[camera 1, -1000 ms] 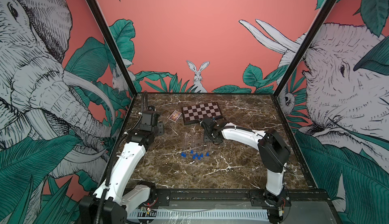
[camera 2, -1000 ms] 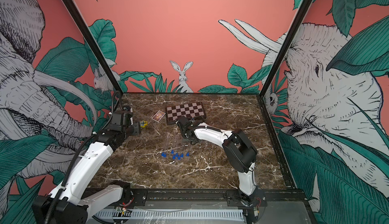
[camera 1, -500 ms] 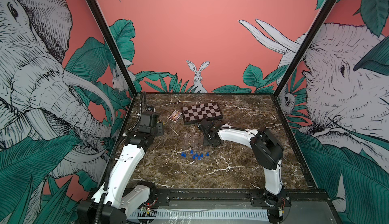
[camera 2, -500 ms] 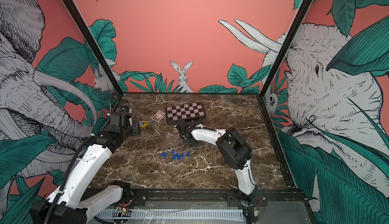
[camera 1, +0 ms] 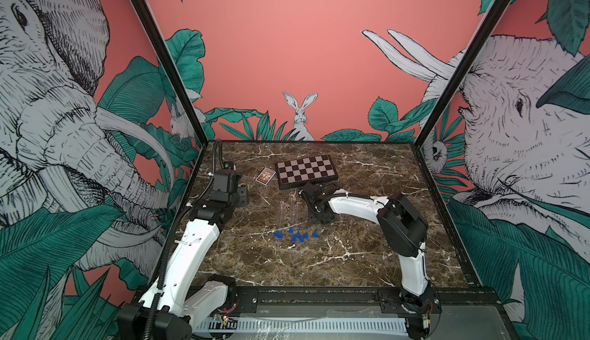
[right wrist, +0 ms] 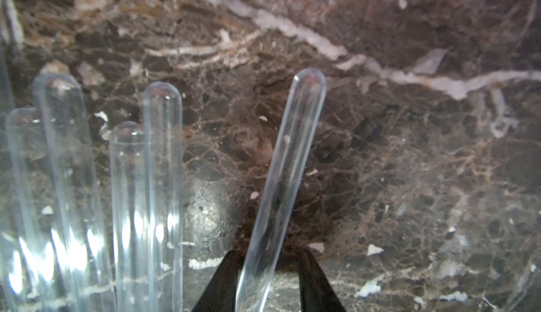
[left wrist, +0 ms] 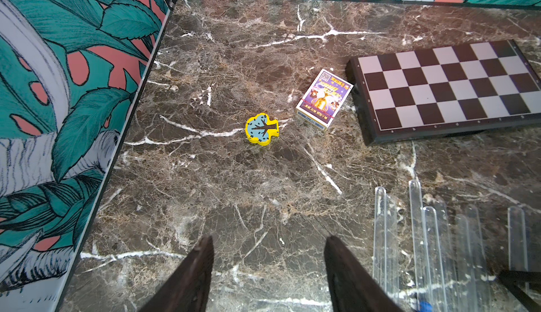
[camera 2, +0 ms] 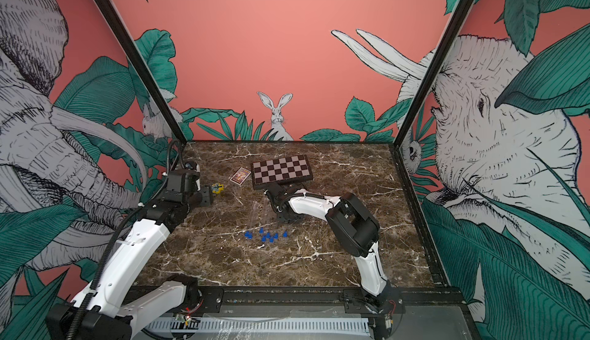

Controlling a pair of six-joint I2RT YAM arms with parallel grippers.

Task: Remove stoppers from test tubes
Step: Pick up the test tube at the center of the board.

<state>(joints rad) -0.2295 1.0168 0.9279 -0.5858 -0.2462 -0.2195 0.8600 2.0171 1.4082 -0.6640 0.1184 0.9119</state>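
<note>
Test tubes (camera 1: 282, 214) lie on the worktop (camera 1: 351, 258), blue stoppers (camera 1: 297, 235) at their near ends; the right end effector (right wrist: 268, 256), part-open, straddles one tube (right wrist: 289, 149) unclamped and should close gently, squarely on it, while the left end effector (left wrist: 268, 243) gapes empty

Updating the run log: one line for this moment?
left jaws: open, empty | right jaws: open, astride one tube | other tubes: alongside
</note>
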